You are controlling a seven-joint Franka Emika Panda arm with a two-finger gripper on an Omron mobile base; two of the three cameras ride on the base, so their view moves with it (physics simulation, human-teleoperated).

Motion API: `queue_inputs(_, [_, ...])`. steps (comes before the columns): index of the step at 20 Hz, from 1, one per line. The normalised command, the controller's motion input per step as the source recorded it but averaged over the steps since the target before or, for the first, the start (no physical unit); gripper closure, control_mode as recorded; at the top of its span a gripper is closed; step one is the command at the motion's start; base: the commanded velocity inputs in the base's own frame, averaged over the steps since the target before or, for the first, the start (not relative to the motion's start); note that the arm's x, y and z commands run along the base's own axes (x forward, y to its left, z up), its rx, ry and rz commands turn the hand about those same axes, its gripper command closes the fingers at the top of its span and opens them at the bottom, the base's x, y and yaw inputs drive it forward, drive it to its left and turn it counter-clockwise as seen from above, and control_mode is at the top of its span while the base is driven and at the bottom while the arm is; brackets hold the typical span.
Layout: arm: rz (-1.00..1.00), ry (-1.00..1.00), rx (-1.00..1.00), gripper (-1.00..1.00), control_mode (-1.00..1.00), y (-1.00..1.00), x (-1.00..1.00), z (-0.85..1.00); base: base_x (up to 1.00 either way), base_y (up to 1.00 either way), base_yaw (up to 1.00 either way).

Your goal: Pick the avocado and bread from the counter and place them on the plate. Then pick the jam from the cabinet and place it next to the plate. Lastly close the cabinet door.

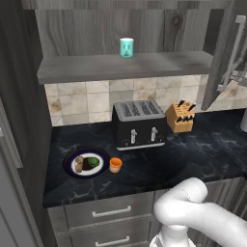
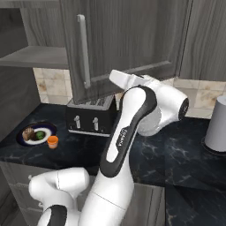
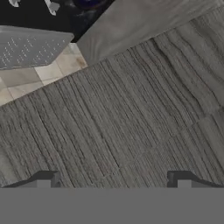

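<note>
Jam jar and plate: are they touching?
Cannot tell. In the left base view the jam sits right against the plate rim, with no clear gap or contact.

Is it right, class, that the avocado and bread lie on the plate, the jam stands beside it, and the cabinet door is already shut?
Not quite: the cabinet door is open, as the right base view shows. The avocado and bread do lie on the plate, with the jam beside it.

A short line of pale lettering runs along the dark band of the white robot arm's link [image 2: 120, 137] in the right base view, too small and blurred to read. No other text, label or number is legible anywhere.
</note>
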Motion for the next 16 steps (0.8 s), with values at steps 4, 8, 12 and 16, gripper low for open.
queue_inputs(4, [-0.06,0.03,-0.37,-1.0,-1.0,0.97,1.0,-0.12,0.0,0.0,0.0])
queue_inputs(8, [-0.07,0.01,-0.36,-1.0,-1.0,0.95,1.0,-0.13,0.0,0.0,0.0])
queue_inputs(12, [-0.09,0.0,-0.36,-1.0,-1.0,0.97,1.0,-0.13,0.0,0.0,0.0])
queue_inputs(16, [-0.18,-0.02,-0.34,-1.0,-1.0,1.0,1.0,-0.24,0.0,0.0,0.0])
